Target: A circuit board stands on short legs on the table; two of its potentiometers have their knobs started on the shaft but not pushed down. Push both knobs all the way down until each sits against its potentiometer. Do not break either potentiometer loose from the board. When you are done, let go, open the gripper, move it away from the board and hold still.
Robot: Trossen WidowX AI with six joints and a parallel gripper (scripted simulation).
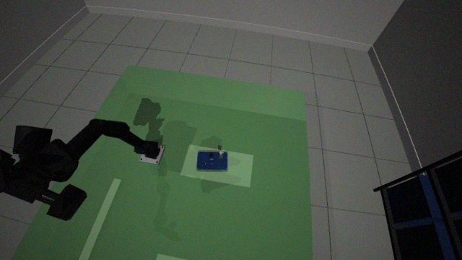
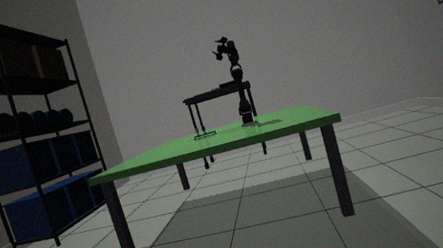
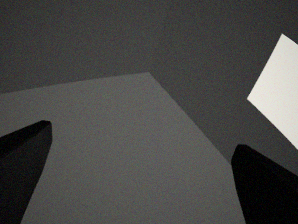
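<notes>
Top view is showing the arm (image 1: 108,131) folded up high over its base plate (image 1: 144,159), while the board (image 1: 212,161) is sitting well apart on a pale patch of the green table (image 1: 253,224), knobs too small to judge. Wrist view is showing the fingers spread wide, holding nothing, and pointing at walls. The approach, I judge, is wanting a descent straight over one knob, pressing along the shaft so no sideways load is reaching the potentiometer
</notes>
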